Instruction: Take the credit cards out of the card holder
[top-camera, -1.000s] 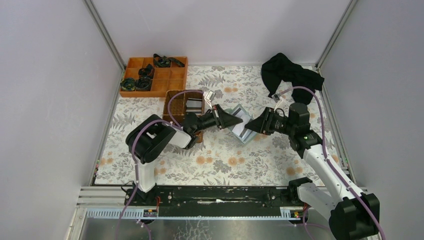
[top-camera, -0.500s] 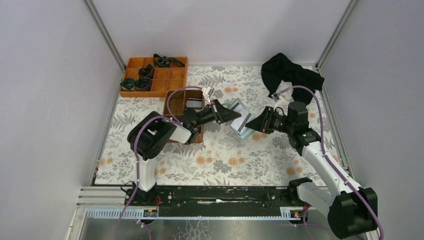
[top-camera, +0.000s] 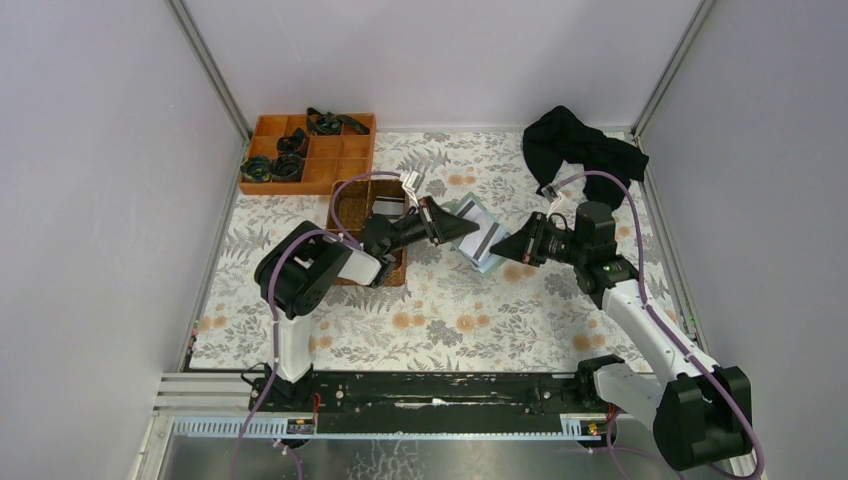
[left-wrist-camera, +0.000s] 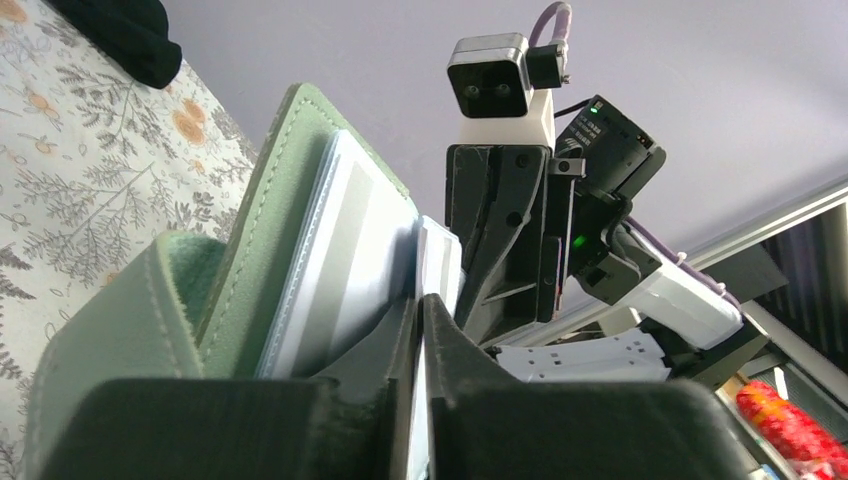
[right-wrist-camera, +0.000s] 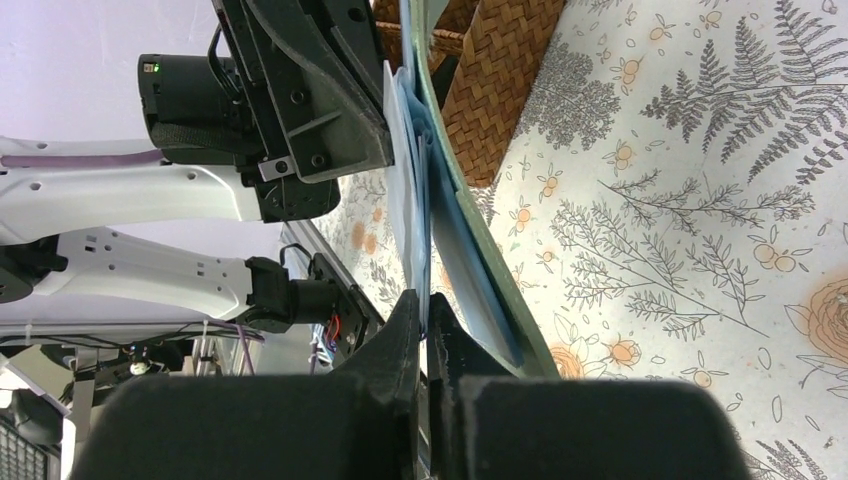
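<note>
The card holder (top-camera: 476, 214), grey-green outside and light blue inside, hangs open in the air between my two grippers, above the flowered table. My left gripper (top-camera: 462, 227) reaches in from the left and is shut on a thin whitish credit card (left-wrist-camera: 436, 255) at the holder's inner face; the green cover (left-wrist-camera: 285, 190) stands to the left of its jaws (left-wrist-camera: 420, 305). My right gripper (top-camera: 500, 248) comes from the right and is shut (right-wrist-camera: 424, 305) on a thin pale-blue inner leaf (right-wrist-camera: 412, 190) of the holder. The green cover (right-wrist-camera: 470, 225) lies outside its jaws. Other cards are in view.
A brown wicker basket (top-camera: 340, 215) stands just left of the holder, under the left arm, and shows in the right wrist view (right-wrist-camera: 505, 70). An orange divided tray (top-camera: 352, 152) with dark items sits at the far left. A black cloth (top-camera: 580, 145) lies at the far right.
The left gripper and the card holder have moved a little toward the far side. The holder has tilted and opened a bit more. The right gripper has closed on the holder.
</note>
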